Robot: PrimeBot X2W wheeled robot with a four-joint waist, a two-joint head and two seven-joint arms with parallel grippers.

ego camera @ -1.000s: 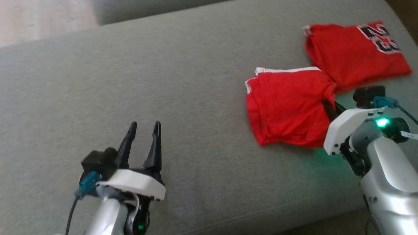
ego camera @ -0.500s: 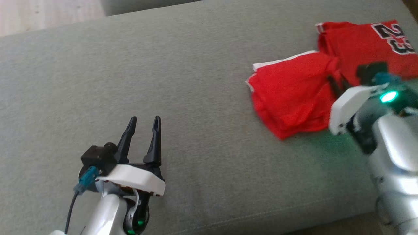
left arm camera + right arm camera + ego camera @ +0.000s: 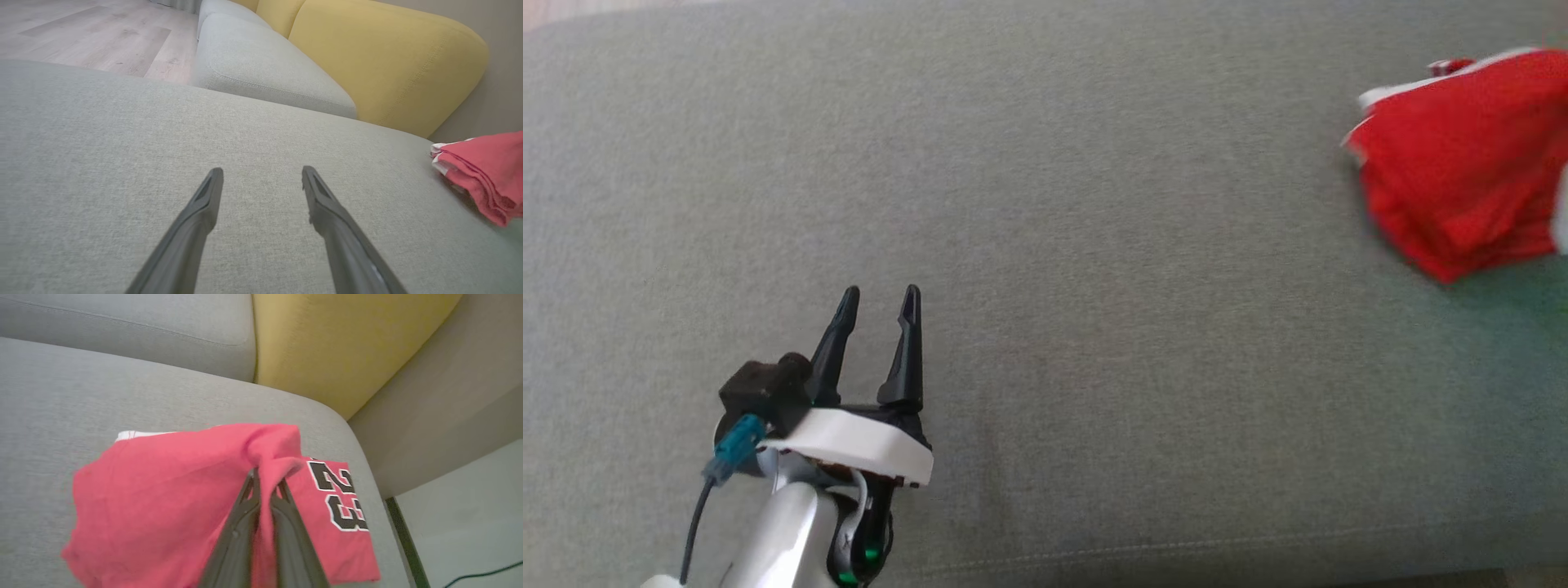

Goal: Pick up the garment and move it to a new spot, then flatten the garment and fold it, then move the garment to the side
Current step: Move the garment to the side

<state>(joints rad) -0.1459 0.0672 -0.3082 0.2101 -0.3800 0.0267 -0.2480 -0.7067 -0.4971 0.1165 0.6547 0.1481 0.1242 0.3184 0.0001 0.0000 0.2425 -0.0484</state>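
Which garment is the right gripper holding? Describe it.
On the grey sofa cushion, near the yellow backrest, lie two red pieces. It's the folded plain garment with white edging, pinched by the right gripper; the neighbouring jersey bears a black 23.

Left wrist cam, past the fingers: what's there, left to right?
Wood floor → grey seat cushion → yellow back cushion → red garment at the right edge.

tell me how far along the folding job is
Done: the red garment looks folded, layered edges showing. In hand: the right gripper has its fingers shut on a bunched fold, by the red jersey numbered 23; the left gripper is open over the grey cushion. Left: set it down aside and release.
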